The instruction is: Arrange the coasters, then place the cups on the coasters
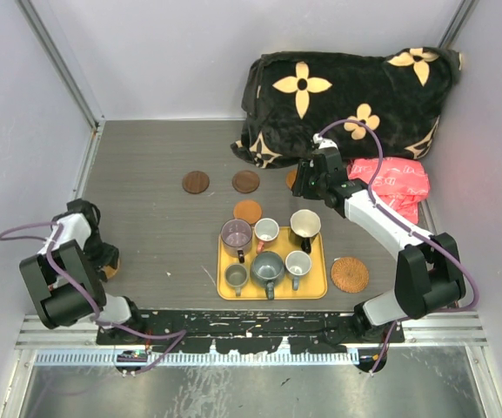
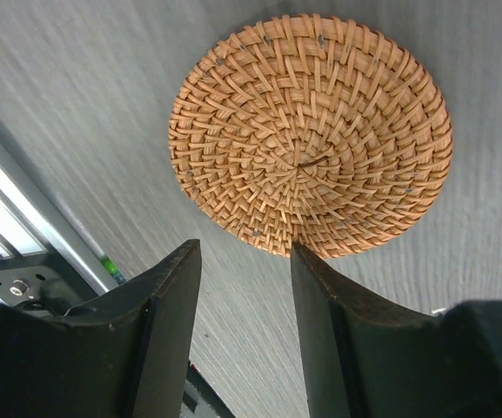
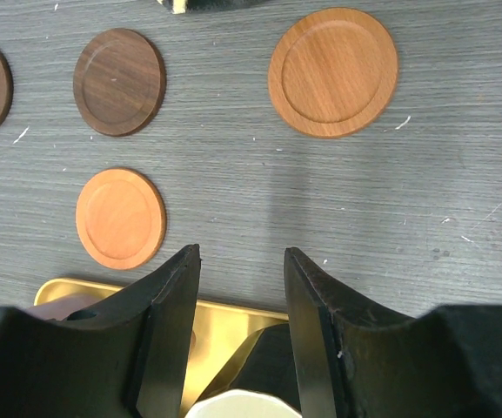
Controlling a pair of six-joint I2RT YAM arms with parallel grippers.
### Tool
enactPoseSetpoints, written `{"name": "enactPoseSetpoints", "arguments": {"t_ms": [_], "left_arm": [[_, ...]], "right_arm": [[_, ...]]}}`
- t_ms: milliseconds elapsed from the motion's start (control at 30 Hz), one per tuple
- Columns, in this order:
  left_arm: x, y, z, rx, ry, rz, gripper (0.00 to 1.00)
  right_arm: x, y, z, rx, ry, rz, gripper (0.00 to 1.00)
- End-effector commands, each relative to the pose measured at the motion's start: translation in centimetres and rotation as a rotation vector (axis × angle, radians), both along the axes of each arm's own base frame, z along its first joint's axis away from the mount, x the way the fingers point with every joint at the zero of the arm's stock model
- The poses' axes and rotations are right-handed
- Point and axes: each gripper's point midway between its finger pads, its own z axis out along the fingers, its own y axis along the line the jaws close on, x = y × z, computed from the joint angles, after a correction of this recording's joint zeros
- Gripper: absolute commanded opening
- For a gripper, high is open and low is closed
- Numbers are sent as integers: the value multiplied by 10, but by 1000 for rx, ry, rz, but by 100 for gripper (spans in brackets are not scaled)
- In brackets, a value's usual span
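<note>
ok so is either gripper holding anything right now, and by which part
Nothing is held. The left gripper is open at the edge of the round woven tan wicker coaster; the right gripper is open over the grey tabletop.

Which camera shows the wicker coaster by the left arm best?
Left wrist: the wicker coaster lies whole, weave sharp. Top view catches only a sliver beside the left arm; right wrist shows none.

6 cups (image 1: 266,266) stand clustered; 6 coasters (image 1: 196,182) lie scattered.
</note>
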Motion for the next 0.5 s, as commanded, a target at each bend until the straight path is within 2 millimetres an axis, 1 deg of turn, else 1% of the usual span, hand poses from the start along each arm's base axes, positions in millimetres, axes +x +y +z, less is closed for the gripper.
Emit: {"name": "enactPoseSetpoints", "arguments": {"t_ms": [0, 300, 367, 467], "left_arm": [[33, -7, -3, 51, -55, -65, 49], [69, -41, -3, 65, -72, -200, 47], [74, -51, -7, 62, -62, -227, 47], [85, -73, -11, 67, -47, -301, 47]], "right_arm": [[6, 5, 13, 40, -49, 0, 49], [6, 6, 12, 41, -46, 1, 49], [6, 6, 12, 42, -47, 2, 49], [7, 6, 13, 40, -49, 0, 49]]}}
